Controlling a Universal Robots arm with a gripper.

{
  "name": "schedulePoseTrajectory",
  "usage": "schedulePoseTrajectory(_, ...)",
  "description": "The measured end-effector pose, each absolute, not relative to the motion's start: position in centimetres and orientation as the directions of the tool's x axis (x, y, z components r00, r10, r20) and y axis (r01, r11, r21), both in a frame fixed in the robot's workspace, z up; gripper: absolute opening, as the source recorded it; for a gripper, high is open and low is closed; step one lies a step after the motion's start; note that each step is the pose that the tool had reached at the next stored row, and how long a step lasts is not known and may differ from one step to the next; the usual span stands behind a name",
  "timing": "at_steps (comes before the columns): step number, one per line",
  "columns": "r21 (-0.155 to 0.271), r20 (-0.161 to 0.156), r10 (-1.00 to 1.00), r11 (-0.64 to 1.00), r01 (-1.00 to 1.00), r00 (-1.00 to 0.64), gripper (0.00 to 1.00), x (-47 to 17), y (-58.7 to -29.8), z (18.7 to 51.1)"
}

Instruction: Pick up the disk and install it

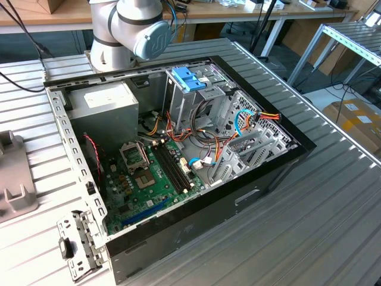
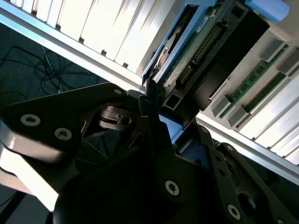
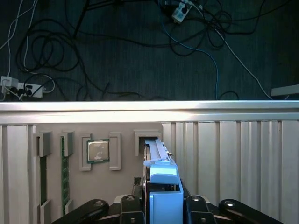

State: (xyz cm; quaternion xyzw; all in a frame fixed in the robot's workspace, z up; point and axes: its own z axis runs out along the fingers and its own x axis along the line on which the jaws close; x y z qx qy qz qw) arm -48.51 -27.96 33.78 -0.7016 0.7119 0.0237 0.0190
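I start with the ribbed metal table [image 1: 333,226], which carries the open computer case [image 1: 238,196] in the exterior view. The case lies on its side with the green motherboard [image 1: 149,179] showing. A grey power supply box [image 1: 104,104] sits in the corner of the case nearest the arm's base. A short blue latch piece [image 1: 189,78] tops the drive cage at the far wall. The arm [image 1: 134,27] rises behind the case, at the upper edge of the exterior view.

In the first wrist view the table's edge runs across, with dark floor and loose cables [image 3: 93,46] beyond it. A flat grey tray [image 3: 121,179] with shaped recesses lies on the table.

The disk [image 3: 161,182] stands on its long edge over that tray, and its blue carrier faces the camera. Its far end reaches a recess in the tray. I cannot tell whether it rests in the recess or hangs clear. In the second wrist view the disk [image 2: 184,60] shows its green circuit board inside the blue frame.

The gripper [image 3: 162,200] is clamped on the disk, with one black finger on each flat side. One of the fingers [image 2: 148,109] presses against the carrier's blue edge.

A square processor chip [image 3: 98,150] sits in a tray recess beside the disk, apart from it. Memory sticks [image 3: 64,168] lie in narrow slots farther along.
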Motion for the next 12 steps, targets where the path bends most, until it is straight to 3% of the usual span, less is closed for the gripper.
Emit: schedulePoseTrajectory(12,0.007,-0.06,-0.998,0.014,-1.0,-0.015,0.37,-48.51,-27.96,34.81)
